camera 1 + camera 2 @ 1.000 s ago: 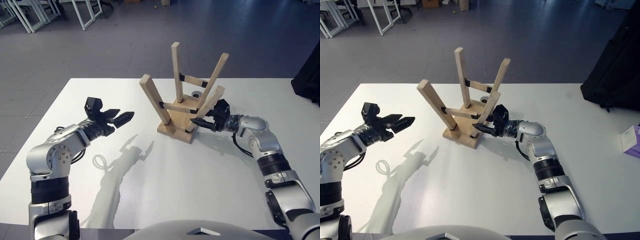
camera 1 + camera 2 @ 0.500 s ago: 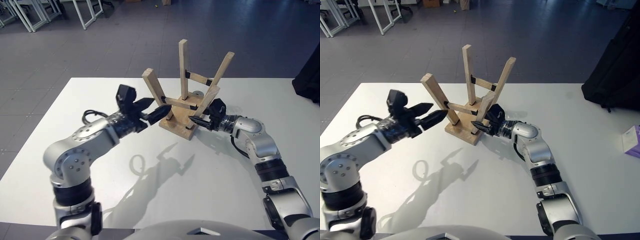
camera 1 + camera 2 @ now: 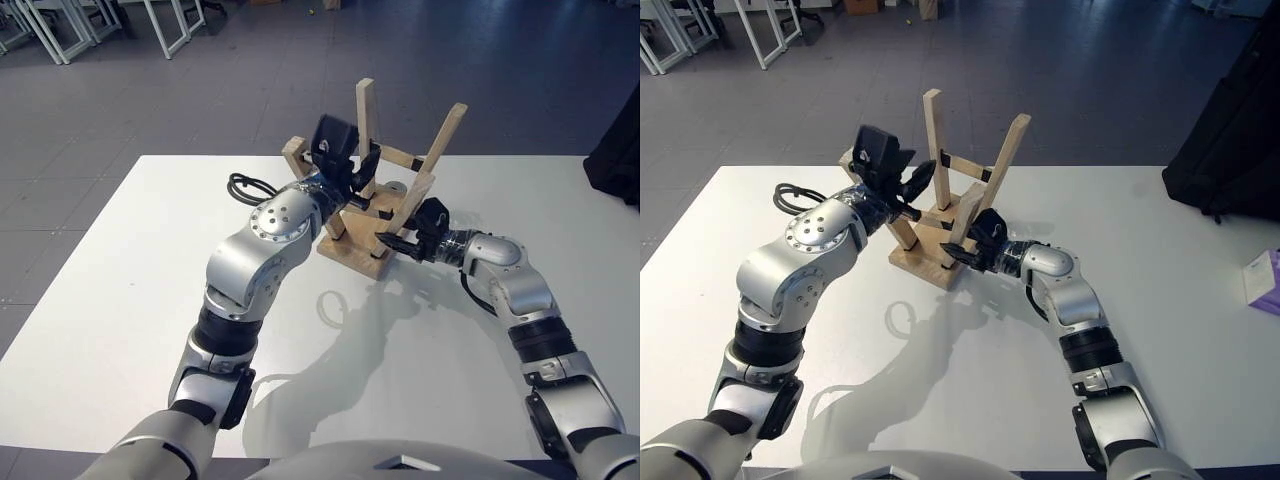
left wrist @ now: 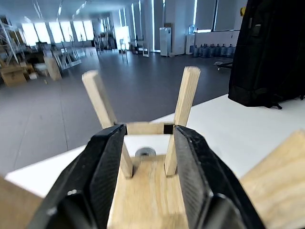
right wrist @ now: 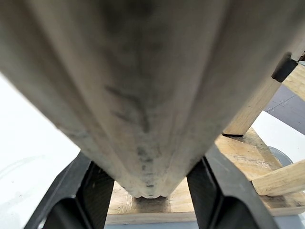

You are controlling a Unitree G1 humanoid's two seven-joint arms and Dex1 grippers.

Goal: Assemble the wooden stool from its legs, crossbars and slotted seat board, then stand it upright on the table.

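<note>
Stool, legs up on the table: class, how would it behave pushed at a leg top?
Probably stiff: the stool has crossbars tying its legs. Likely tippy, long legs over a small seat board, though the right gripper clamped on one leg should steady it.

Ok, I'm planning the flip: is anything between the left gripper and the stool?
Nothing visible. The left gripper hangs open inside the upturned stool, above its seat board. The right gripper clamps one leg near the board.

Grey floor [image 3: 200, 90] surrounds the white table [image 3: 130, 300]; metal desk frames [image 3: 172, 30] stand behind.
</note>
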